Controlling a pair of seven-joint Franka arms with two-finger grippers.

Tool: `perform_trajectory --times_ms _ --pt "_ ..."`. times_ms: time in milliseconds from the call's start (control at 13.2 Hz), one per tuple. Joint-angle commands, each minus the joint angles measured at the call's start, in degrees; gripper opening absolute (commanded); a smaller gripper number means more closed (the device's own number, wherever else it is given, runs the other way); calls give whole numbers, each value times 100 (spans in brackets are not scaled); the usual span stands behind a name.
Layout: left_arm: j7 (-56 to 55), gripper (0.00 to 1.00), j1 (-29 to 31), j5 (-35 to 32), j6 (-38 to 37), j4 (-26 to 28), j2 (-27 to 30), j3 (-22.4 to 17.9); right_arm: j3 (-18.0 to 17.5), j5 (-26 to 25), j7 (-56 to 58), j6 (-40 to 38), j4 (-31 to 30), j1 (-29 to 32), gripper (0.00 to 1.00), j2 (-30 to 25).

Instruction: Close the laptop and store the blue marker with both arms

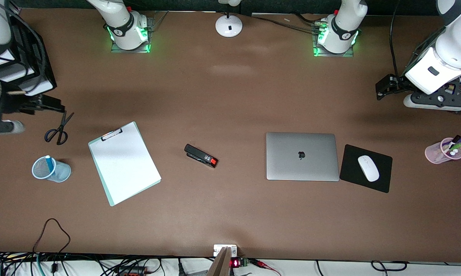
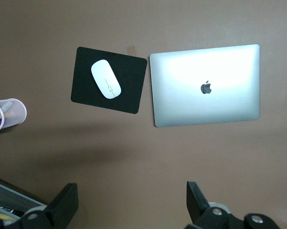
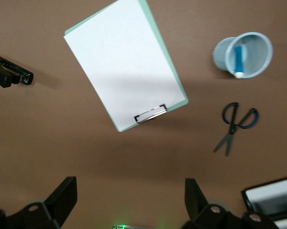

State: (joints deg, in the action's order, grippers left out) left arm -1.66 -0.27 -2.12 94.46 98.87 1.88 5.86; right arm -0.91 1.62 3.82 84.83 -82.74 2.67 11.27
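The silver-grey laptop (image 1: 302, 168) lies shut on the table, apple logo up, beside the black mouse pad; it also shows in the left wrist view (image 2: 181, 90). The blue marker (image 1: 49, 163) stands in a light-blue mesh cup (image 1: 61, 174) toward the right arm's end of the table; both show in the right wrist view, marker (image 3: 238, 59) and cup (image 3: 222, 59). My left gripper (image 1: 381, 89) is open and empty, up over bare table at the left arm's end (image 2: 131, 205). My right gripper (image 1: 56, 104) (image 3: 129, 200) is open and empty, up above the scissors.
A clipboard (image 1: 123, 163), a black stapler (image 1: 201, 156) and scissors (image 1: 58, 130) lie on the table. A white mouse (image 1: 368, 168) sits on the mouse pad (image 1: 349, 174). A pink cup of pens (image 1: 435, 153) stands at the left arm's end. A lamp base (image 1: 229, 26) stands between the arm bases.
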Motion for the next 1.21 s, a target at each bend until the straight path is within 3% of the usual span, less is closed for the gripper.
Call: perform_trajectory --times_ms 0,227,529,756,1133 --pt "52 100 9 -95 -130 -183 -92 12 406 -83 -13 25 -225 -179 100 -336" --pt "52 100 0 -95 -130 -192 -92 21 1074 -101 -66 -1 -251 -846 100 -441" --pt "52 100 0 -95 -130 -183 -92 21 1093 -110 -48 217 -549 -733 100 -660" --pt "52 100 -9 -95 -130 -192 -92 21 1093 -154 -48 780 -1374 -751 100 -1214" --pt "52 100 -9 -95 -130 -192 -92 30 1093 -145 -127 535 -1447 -742 100 -1461"
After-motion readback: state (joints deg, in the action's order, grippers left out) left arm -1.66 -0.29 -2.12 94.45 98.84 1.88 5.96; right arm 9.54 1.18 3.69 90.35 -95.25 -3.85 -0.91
